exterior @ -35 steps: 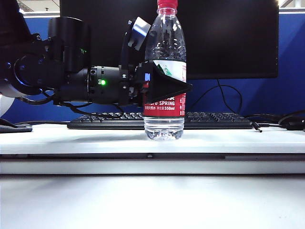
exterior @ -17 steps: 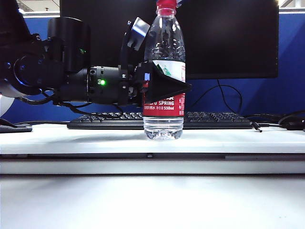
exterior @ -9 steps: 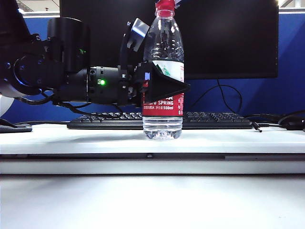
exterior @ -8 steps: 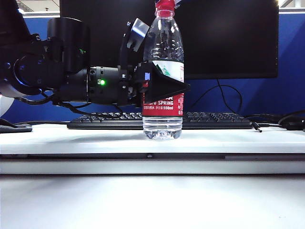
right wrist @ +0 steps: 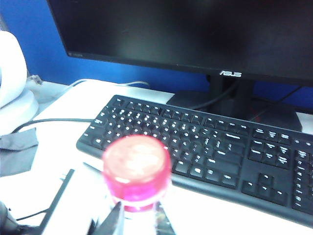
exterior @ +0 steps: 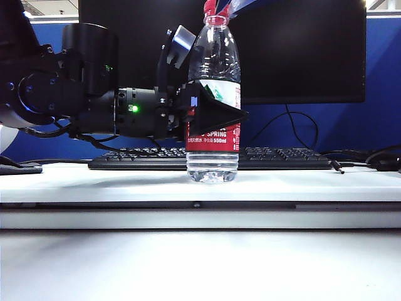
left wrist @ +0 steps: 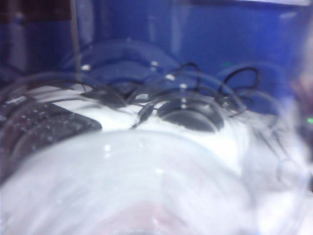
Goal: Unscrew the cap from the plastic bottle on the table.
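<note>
the bottle stands upright on the table, near its middle and just in front of the keyboard, with the monitor behind. it stands there because the left gripper reaches in level from the left edge side and clamps the labelled body, its dark fingers wrapped round the label. that grip looks meant to stop the bottle turning or tipping while the top is worked. in the left wrist view the bottle fills the picture as a clear blur, which fits a camera pressed close against it; the jaws themselves are not seen there.

the cap sits at the very top edge of the exterior view, on the neck as far as can be told. a pale finger of the right gripper slants down to it from the upper right, touching or just beside it. in the right wrist view the cap is seen from above, red and round, with gripper parts showing beside the neck below it. whether the right gripper is clamped on the cap or merely set around it, i cannot tell.

the left arm lies horizontal, forearm level with the label. the right arm is almost wholly out of the exterior view, coming from above. the cap does not look lifted off yet, so the unscrewing seems under way, not finished.
</note>
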